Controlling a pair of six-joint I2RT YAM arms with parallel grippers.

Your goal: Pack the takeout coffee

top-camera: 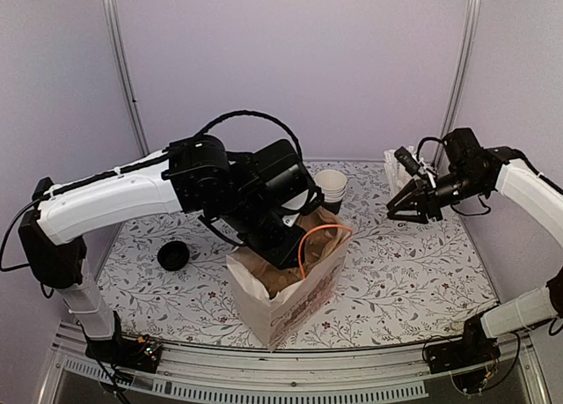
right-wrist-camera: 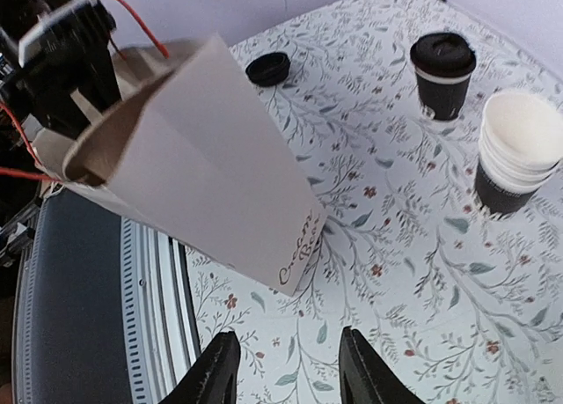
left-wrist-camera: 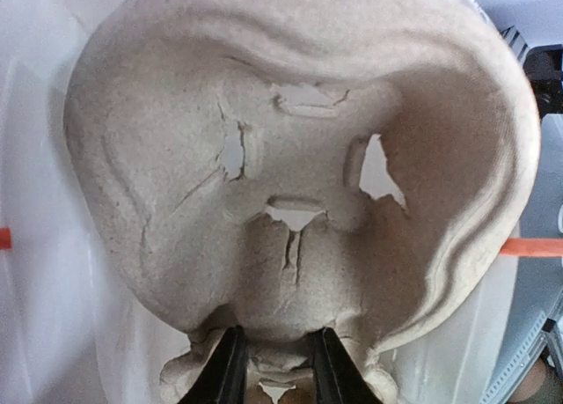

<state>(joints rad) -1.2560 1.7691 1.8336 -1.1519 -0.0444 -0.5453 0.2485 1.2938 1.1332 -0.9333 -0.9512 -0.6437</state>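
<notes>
We are seeing the coffee standing upright on the flowered worktop with its black lid on, outside the bag and well apart from it. Just beside it, a stack of lidless cups is sitting on the same worktop. A loose black lid is lying flat to the bag's left. The paper bag is standing open near the worktop's front edge, and its orange handles are sticking up around the opening. The left arm is reaching down into that opening. Inside, the left jaws are grasping a pulp cup tray by its narrow middle, with the black fingers pinching it from both sides. The tray is filling most of the wrist view, and the bag's pale walls are showing around it. Off to the bag's right, the right jaws are hanging released above the worktop, their fingers spread with only the flowered surface showing between them.
</notes>
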